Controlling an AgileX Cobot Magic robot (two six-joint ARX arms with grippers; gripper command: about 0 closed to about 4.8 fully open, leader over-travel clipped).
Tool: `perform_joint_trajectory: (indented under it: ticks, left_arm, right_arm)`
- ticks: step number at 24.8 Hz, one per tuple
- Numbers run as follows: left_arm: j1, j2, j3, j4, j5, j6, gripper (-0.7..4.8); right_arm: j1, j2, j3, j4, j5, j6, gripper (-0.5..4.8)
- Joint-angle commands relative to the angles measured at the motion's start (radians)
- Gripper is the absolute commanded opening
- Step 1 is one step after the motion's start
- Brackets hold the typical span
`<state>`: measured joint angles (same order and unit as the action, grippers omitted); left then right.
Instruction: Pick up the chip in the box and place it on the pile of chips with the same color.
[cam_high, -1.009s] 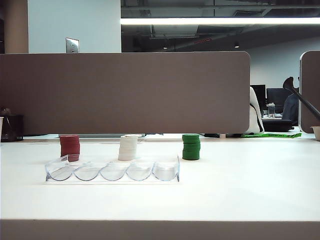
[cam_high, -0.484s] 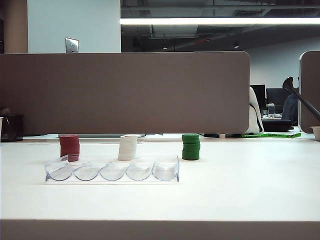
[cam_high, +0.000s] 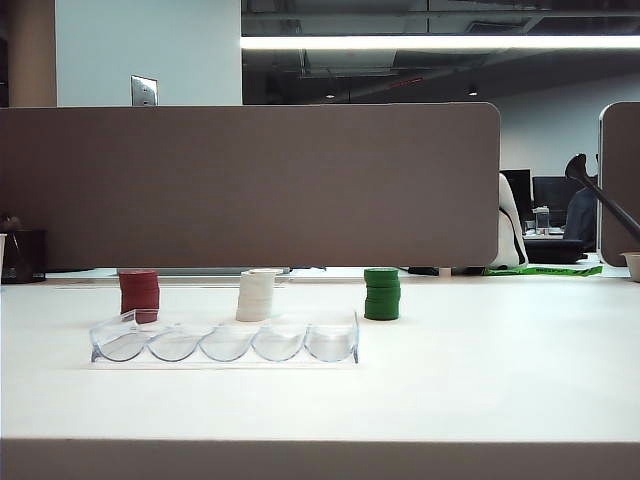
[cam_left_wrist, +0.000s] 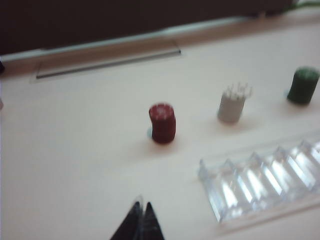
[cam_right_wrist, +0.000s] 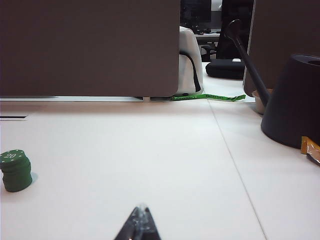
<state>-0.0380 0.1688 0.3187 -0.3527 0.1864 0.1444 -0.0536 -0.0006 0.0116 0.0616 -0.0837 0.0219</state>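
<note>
The box (cam_high: 225, 342), a long clear tray with scalloped slots, lies on the white table, and I see nothing in its slots. Behind it stands the pile of chips (cam_high: 256, 297), white. The chip (cam_high: 265, 271) lies on top of it, jutting slightly to the right. In the blurred left wrist view the pile (cam_left_wrist: 232, 106) and the box (cam_left_wrist: 265, 175) also show. My left gripper (cam_left_wrist: 142, 206) is shut and empty, hovering short of the red stack. My right gripper (cam_right_wrist: 141, 207) is shut and empty over bare table, right of the green stack. Neither gripper appears in the exterior view.
A dark red stack (cam_high: 139, 294) stands left of the white pile and a green stack (cam_high: 382, 293) right of it. A brown partition (cam_high: 250, 185) runs behind the table. A black container (cam_right_wrist: 295, 100) sits at the far right.
</note>
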Motion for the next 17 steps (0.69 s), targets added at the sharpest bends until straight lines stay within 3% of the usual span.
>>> perform_joint_trajectory:
  ticks: [1, 8, 17]
  left_arm:
    - [0.000, -0.056, -0.006, 0.080, -0.059, -0.128, -0.06]
    - [0.000, -0.098, -0.061, 0.278, -0.042, -0.049, -0.06]
    - [0.000, -0.098, -0.191, 0.247, -0.040, -0.057, -0.06]
  right_arm:
    - [0.003, -0.001, 0.004, 0.018, -0.006, 0.003, -0.05]
    - [0.003, -0.002, 0.004, 0.019, -0.031, 0.004, -0.05]
    - [0.003, -0.002, 0.004, 0.046, -0.031, 0.001, -0.05]
